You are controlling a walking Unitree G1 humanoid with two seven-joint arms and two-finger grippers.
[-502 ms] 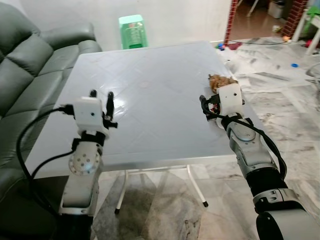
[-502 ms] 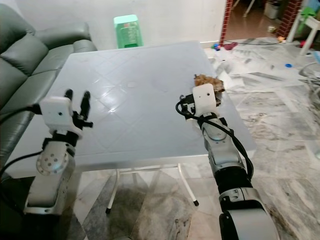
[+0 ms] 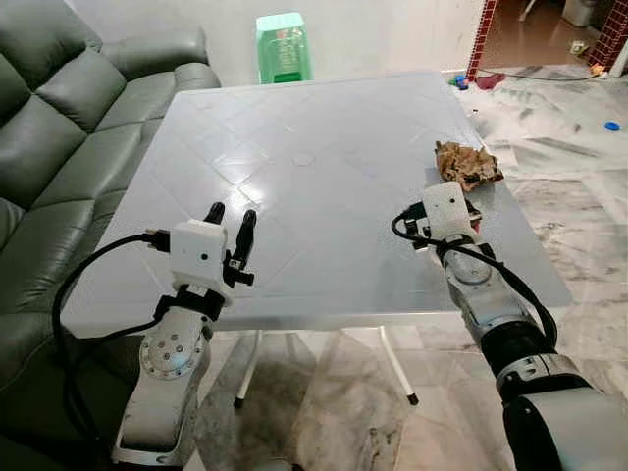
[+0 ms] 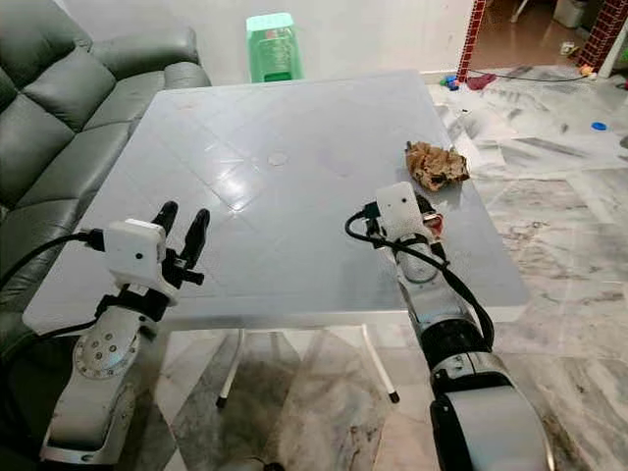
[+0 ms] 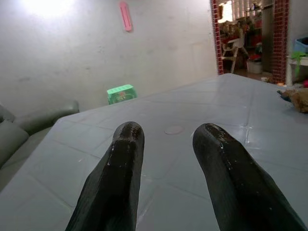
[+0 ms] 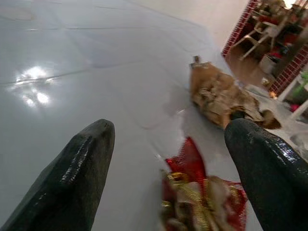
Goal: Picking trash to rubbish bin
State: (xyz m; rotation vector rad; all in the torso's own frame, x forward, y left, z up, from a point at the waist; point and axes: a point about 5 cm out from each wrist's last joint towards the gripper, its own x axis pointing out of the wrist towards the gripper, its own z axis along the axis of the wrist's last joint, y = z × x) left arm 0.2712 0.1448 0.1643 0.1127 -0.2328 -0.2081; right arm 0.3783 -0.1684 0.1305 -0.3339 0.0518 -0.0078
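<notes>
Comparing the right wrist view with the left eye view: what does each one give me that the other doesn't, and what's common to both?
Right wrist view alone: a red and gold foil wrapper lying on the table between the right gripper's open black fingers.

Left eye view alone: the left gripper open over the table's near edge, the dark green leather sofa, and the green plastic stool.

Both: the grey square table and the crumpled brown paper beyond the right gripper.

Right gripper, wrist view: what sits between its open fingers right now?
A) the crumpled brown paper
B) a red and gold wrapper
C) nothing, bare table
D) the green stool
B: in the right wrist view the right gripper is open with the red and gold wrapper lying between its fingers, while the crumpled brown paper lies farther out on the table.
</notes>
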